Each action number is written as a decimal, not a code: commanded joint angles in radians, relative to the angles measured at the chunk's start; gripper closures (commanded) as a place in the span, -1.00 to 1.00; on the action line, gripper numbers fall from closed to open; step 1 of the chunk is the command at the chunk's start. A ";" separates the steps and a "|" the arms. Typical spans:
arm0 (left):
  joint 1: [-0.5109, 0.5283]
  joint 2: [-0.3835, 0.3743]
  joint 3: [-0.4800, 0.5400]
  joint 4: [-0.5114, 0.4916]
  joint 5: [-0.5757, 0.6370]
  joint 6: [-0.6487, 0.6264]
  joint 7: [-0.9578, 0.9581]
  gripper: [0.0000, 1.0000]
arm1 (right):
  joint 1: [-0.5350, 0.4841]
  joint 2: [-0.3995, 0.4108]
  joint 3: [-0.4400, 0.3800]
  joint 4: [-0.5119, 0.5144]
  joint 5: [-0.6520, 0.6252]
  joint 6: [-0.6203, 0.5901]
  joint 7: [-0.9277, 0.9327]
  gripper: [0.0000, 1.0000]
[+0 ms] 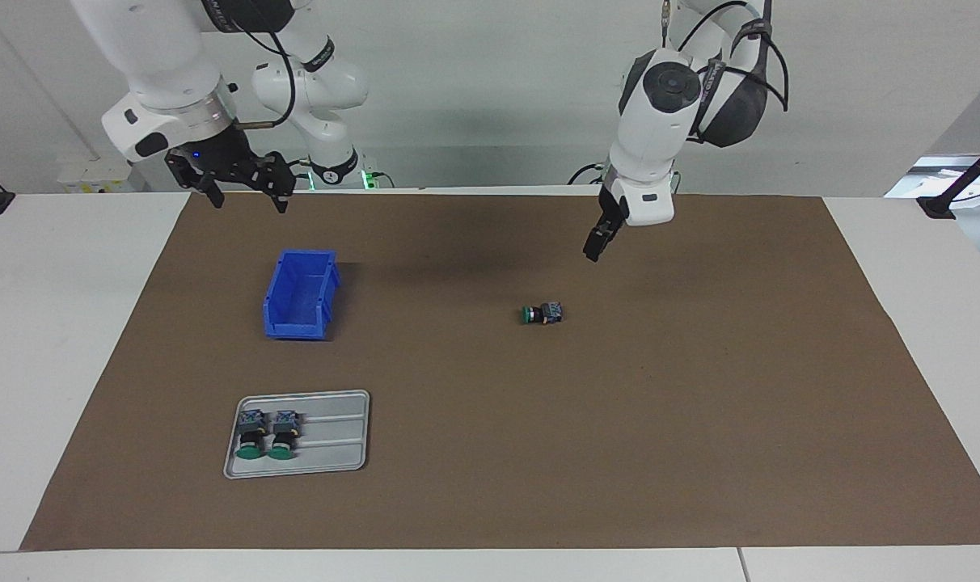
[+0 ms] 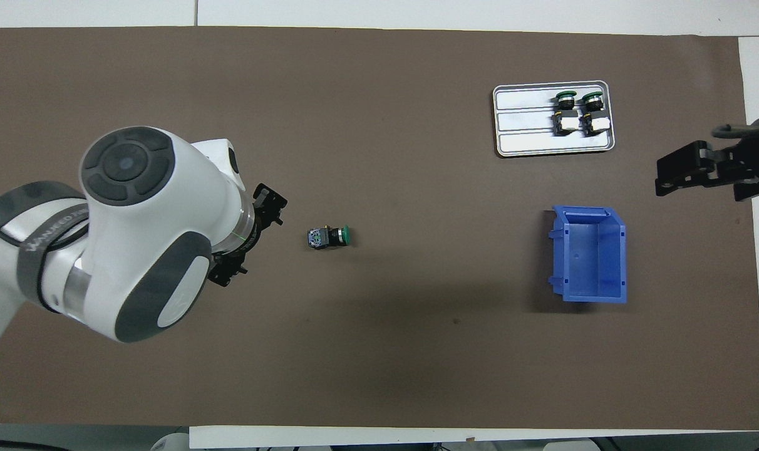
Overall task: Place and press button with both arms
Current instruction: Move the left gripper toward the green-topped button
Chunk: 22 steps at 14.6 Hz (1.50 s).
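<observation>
Brown matting is covering our white table (image 1: pixel 53 323), and one button (image 1: pixel 542 314) is lying on its side near the middle of it.

We are holding our left gripper (image 1: pixel 593 246) in the air over the mat just at the button's 1 o'clock in the facing view, touching nothing, fingers spread and empty. We are keeping our right gripper (image 1: pixel 243 192) raised over the mat edge at the right arm's end, at the blue bin's (image 1: pixel 300 295) 11 o'clock in that view, its fingers parted and carrying nothing. Two more buttons (image 1: pixel 265 435) are sitting side by side in the grey tray (image 1: pixel 336 432), at the bin's 6 o'clock in the facing view, green caps pointing away from us.
</observation>
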<state>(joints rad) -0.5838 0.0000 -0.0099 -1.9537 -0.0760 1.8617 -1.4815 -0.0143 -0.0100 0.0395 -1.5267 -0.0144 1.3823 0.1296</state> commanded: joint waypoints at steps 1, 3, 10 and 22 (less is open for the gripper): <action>-0.043 0.049 0.014 -0.008 -0.010 0.065 -0.127 -0.92 | -0.030 -0.041 0.005 -0.058 0.013 -0.002 -0.028 -0.98; -0.059 0.075 0.014 -0.031 -0.010 0.160 -0.248 -0.92 | -0.044 -0.039 0.013 -0.056 0.001 0.026 -0.054 -0.98; -0.096 0.193 0.018 -0.034 -0.004 0.272 -0.501 -0.92 | -0.038 -0.036 0.006 -0.043 -0.024 0.015 -0.074 -0.98; -0.160 0.336 0.021 0.019 0.027 0.335 -0.700 -0.90 | -0.070 -0.027 0.003 -0.053 0.026 0.027 -0.073 -0.98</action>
<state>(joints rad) -0.7254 0.3184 -0.0076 -1.9518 -0.0645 2.1843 -2.1532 -0.0508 -0.0292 0.0392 -1.5657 -0.0196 1.3915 0.0826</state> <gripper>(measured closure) 0.048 0.009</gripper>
